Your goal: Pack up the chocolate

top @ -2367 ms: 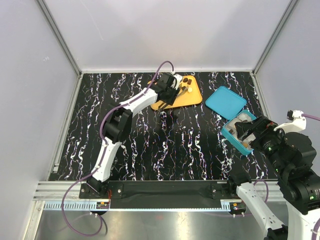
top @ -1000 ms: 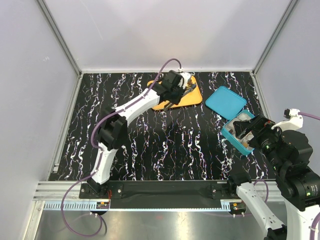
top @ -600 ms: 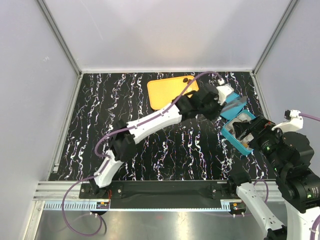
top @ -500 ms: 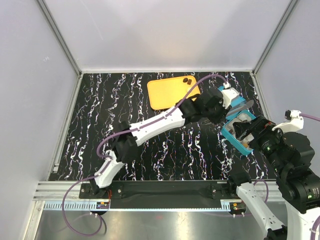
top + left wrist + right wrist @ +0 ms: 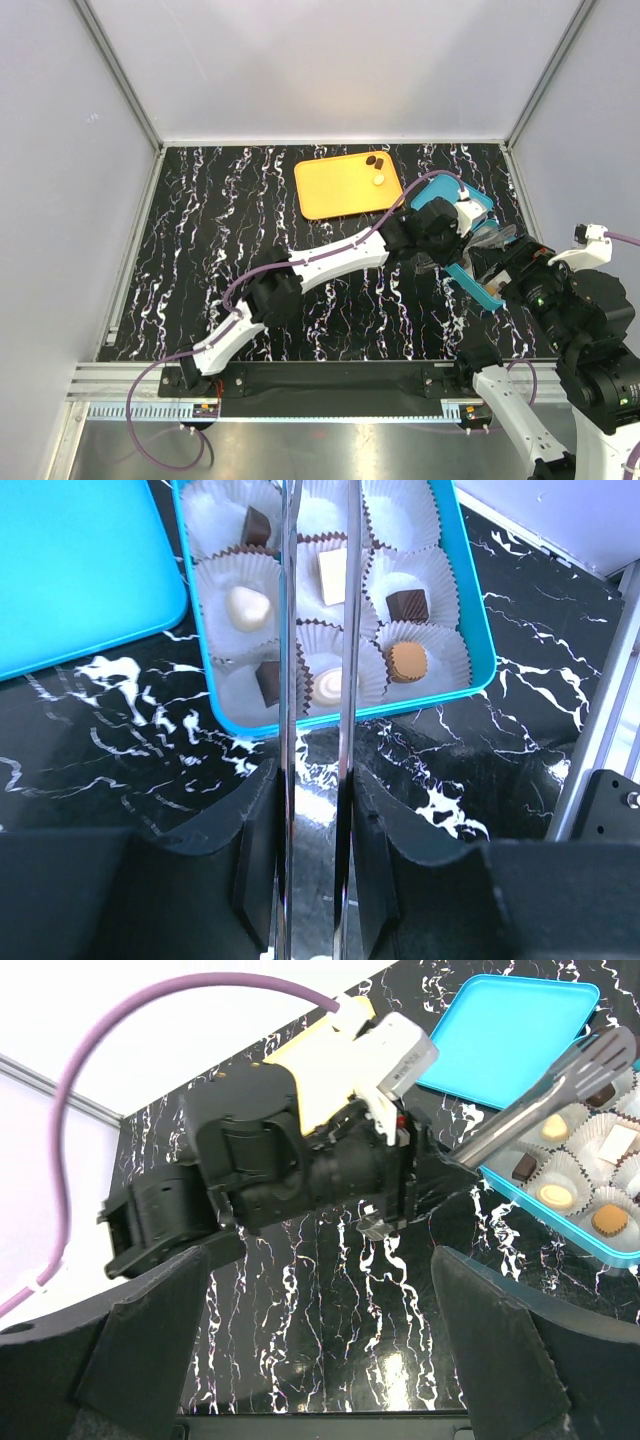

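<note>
Left claw [image 5: 315, 852] clamped on metal tongs [image 5: 352, 600], above chocolates [image 5: 407, 605] in teal box [image 5: 477, 605], right claw [image 5: 322, 1345] spread wide apart.

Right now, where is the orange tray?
Top view: the orange tray lies near the far edge of the table, right of centre, just left of the teal lid.

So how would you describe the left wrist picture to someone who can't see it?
Metal tongs in the left tool reach up the picture over an open teal box of paper cups, seven showing dark, white or caramel chocolates. The teal lid lies beside it on a black marbled table.
</note>
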You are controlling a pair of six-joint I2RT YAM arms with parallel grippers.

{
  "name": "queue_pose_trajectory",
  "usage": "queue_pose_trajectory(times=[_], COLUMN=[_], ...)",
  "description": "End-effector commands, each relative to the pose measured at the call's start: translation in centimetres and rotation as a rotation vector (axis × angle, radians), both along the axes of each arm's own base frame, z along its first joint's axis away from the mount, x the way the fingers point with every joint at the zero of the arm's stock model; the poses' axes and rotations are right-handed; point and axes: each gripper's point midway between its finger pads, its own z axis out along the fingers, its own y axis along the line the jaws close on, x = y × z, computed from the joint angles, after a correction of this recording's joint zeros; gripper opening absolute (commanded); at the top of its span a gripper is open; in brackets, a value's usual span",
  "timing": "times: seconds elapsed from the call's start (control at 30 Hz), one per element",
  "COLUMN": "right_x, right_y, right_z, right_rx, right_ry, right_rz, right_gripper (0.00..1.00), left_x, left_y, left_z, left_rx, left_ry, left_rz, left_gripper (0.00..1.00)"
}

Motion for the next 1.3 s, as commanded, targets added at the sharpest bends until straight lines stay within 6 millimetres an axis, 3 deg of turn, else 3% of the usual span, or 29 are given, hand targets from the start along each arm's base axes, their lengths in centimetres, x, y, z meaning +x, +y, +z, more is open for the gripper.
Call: queue_pose_trajectory(times=[0.0, 0.83, 1.27], right_x=[-0.2, -0.1, -0.1], right_y=[0.0, -0.2, -0.4], right_z=[1.2, 1.1, 1.5], right_rx=[0.001, -0.017, -0.026], right_ry=[-0.036, -0.038, -0.045], right_rz=[0.007, 0.003, -0.004], right_gripper=[1.0, 1.0, 1.0], left_x=[-0.3, -0.1, 0.1], left_y=[-2.8, -5.0, -5.3], left_z=[4.2, -0.3, -1.3], left_rx=[-0.169, -0.191, -0.184], left_ry=[-0.022, 0.033, 0.024], left_rz=[-0.035, -0.045, -0.047], left_gripper=[0.33, 0.36, 0.4])
